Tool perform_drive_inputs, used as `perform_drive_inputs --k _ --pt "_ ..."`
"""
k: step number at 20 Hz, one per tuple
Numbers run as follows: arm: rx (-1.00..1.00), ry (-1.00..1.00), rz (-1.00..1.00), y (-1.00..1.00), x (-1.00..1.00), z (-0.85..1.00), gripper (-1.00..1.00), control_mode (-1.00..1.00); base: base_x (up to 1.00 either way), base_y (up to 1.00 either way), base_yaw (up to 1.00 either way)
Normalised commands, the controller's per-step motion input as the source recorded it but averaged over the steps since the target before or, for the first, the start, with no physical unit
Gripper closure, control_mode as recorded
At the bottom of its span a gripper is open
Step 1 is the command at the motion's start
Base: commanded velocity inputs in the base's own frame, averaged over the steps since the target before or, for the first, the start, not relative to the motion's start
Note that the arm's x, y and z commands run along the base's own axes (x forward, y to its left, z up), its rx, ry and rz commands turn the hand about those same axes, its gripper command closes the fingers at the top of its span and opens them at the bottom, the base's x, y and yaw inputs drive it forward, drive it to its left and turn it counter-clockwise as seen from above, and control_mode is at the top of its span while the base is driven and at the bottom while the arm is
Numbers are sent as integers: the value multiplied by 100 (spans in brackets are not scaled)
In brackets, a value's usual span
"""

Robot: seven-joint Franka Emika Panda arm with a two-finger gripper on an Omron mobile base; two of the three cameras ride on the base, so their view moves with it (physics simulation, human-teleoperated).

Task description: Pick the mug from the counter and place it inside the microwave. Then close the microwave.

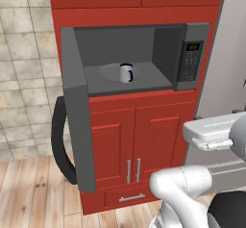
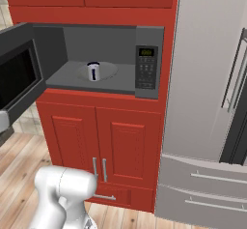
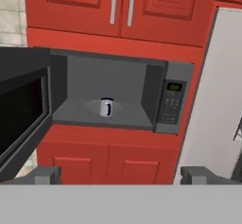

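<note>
The small pale mug (image 1: 126,73) (image 2: 93,71) (image 3: 107,107) stands upright on the round turntable (image 1: 108,73) inside the grey microwave (image 1: 190,58) (image 2: 146,68) (image 3: 171,102). The microwave door (image 1: 77,116) (image 2: 17,78) (image 3: 21,109) is swung wide open to the left, its black curved handle (image 1: 60,140) facing outward. My gripper (image 3: 122,175) is open and holds nothing. It hangs well back from the microwave, about level with its opening, facing it. The counter is out of view.
Red cabinet doors (image 1: 134,140) (image 2: 101,141) sit under the microwave and more red cabinets above it. A tall grey fridge (image 2: 207,102) (image 3: 212,100) stands directly right. The open door juts out over the wooden floor (image 1: 29,193) on the left.
</note>
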Motion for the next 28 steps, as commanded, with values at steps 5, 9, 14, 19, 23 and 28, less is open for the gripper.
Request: perform_drive_inputs --k 5,9,14,19,23,28 --pt "0 -1 -11 2 -45 20 -100 -100 0 0 0" --pt "-2 0 -13 19 -21 6 -100 -100 0 0 0" --pt "-1 -2 -12 9 -38 0 -100 -100 0 0 0" --pt "-2 -9 -6 16 -43 0 -100 -100 0 0 0" --pt "-3 -16 -3 31 -41 2 -100 -100 0 0 0" --pt "-5 -19 -2 35 -35 16 -100 -100 0 0 0"
